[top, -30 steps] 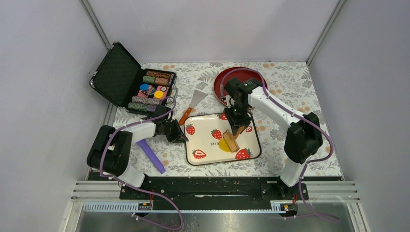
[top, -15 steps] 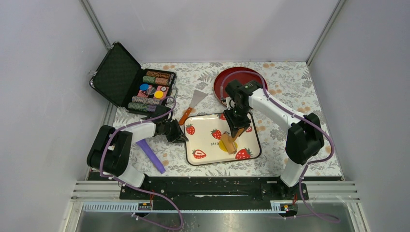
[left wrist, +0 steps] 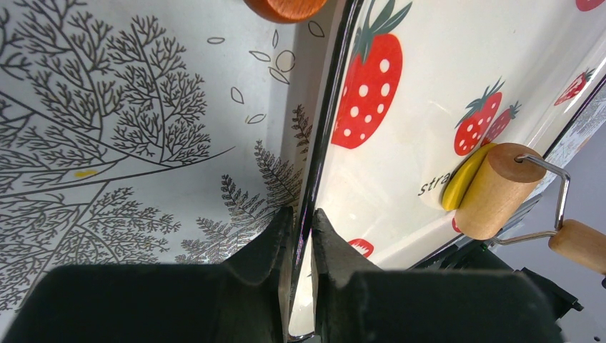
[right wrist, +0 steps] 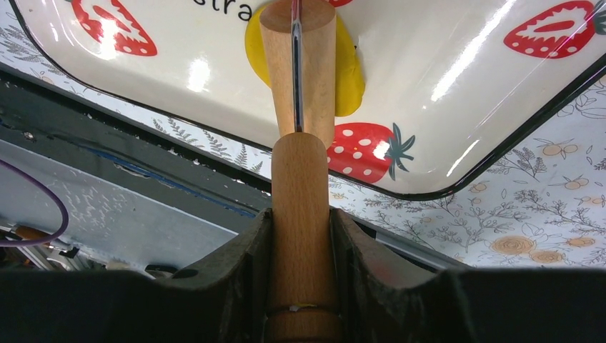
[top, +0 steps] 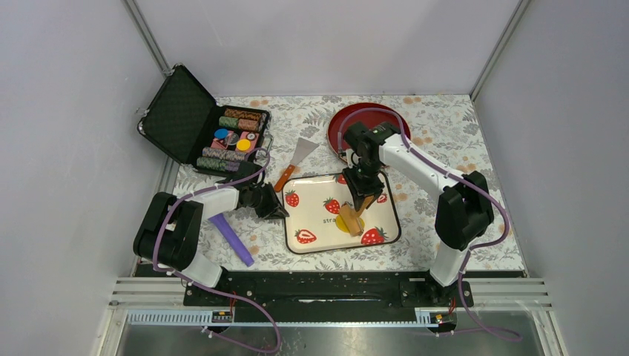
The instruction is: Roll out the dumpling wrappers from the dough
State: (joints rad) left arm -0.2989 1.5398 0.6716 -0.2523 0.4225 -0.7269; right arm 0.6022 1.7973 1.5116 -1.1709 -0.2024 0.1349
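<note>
Wooden roller (right wrist: 314, 71), flat yellow dough (right wrist: 349, 80) (glossy tray (right wrist: 443, 64))

Floral table (top: 445, 126) bearing: open chip case (top: 196, 122) far left; purple bar (top: 232, 240) near left; scraper (top: 297, 159); strawberry tray (top: 311, 219) centre; red plate (top: 356, 119) behind.

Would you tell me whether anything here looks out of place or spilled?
Nothing stands out: the left tool pinches the tray rim, the right tool grips the roller, and the dough lies flat under it.
</note>
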